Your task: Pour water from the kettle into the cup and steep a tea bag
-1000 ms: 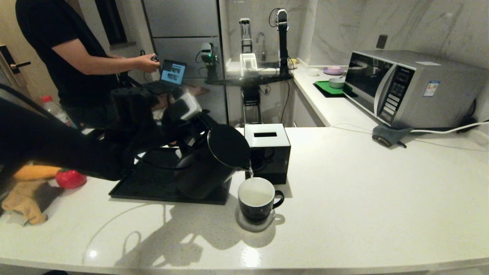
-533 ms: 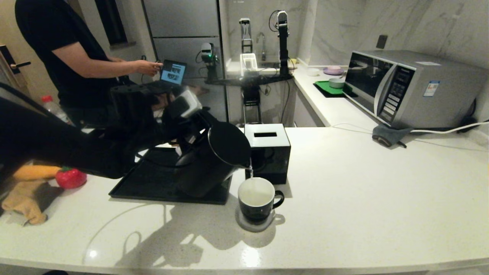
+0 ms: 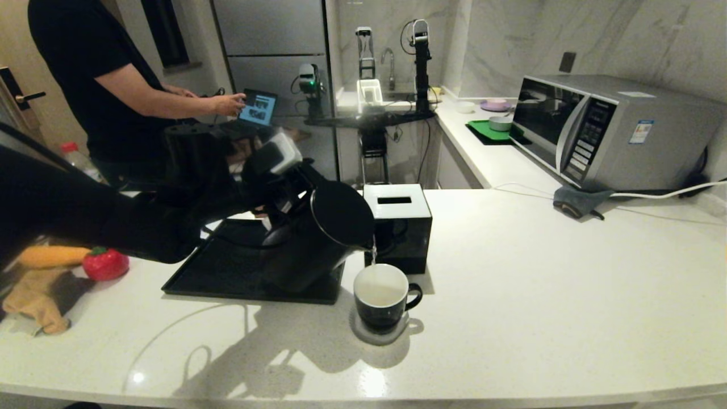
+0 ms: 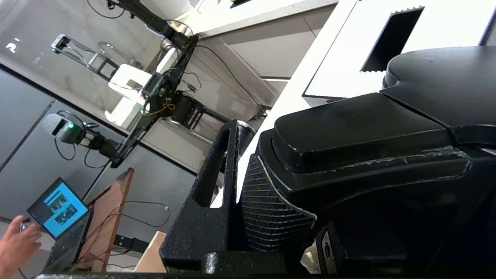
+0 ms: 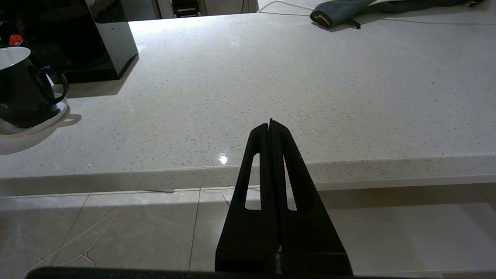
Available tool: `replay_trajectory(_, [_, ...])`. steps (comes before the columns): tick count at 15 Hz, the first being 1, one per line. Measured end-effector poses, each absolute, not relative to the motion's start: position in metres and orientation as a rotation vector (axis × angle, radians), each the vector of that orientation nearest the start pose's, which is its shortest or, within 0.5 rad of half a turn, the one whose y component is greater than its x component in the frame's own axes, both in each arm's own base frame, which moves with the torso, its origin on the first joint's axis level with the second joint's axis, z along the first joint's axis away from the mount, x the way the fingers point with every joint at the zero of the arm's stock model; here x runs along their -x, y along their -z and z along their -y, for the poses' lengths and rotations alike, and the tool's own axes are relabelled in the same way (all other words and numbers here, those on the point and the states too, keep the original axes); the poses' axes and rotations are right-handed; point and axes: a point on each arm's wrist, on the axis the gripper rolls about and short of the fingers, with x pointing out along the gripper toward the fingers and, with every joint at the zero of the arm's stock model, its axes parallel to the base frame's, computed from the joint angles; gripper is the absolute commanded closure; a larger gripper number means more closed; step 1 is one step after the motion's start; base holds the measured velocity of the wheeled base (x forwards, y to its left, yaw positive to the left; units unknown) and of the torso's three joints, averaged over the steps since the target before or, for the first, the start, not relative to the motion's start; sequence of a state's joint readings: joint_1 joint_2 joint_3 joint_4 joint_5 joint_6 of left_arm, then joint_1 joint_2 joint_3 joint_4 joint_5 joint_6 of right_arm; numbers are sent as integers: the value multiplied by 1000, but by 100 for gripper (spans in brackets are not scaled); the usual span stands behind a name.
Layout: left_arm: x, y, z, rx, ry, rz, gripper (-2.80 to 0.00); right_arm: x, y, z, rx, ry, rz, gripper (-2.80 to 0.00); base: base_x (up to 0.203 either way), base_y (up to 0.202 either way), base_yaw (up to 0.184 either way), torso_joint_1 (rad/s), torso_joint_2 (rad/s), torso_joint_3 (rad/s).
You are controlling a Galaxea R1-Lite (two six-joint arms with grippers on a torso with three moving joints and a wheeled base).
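The left gripper [image 3: 284, 196] is clamping the kettle [image 3: 318, 238] by its loop handle, and the left wrist view shows one ribbed finger [image 4: 271, 209] pressed flat against that handle with the kettle's black lid just beyond it. The kettle is hanging tilted forward from the grip, body angled over the black tray [image 3: 227, 272] beneath the gripper, spout dipping on the far side from the wrist. A thin stream of water [image 3: 374, 258] is falling from the spout into the cup [image 3: 381, 298], which is sitting upright on a pale round coaster [image 3: 379, 334] just beyond and below the kettle, its small handle pointing away from the gripper, some water already lying inside its white interior. The black tissue box [image 3: 397, 224] with its white top is standing right behind the spout, close beside the cup. Off behind the left arm, a red tomato-like toy [image 3: 105, 264] and a tan cloth [image 3: 37, 301] are lying on the white counter [image 3: 539, 272]. The right gripper [image 5: 271, 128] is hanging parked off the counter's near edge, fingers pressed together on nothing, with the cup well off to one side of it. No tea bag is showing up anywhere I can make out.
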State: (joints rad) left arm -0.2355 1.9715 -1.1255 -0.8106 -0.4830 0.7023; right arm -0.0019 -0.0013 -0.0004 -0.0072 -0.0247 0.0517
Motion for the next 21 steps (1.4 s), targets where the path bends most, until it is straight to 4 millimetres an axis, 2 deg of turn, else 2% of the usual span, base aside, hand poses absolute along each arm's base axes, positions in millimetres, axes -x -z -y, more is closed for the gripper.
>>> replay_trajectory(21, [-373,-198,102,-686,700,236,0,23,-76,1,-52,26,10,0,0,0,0,0,0,0])
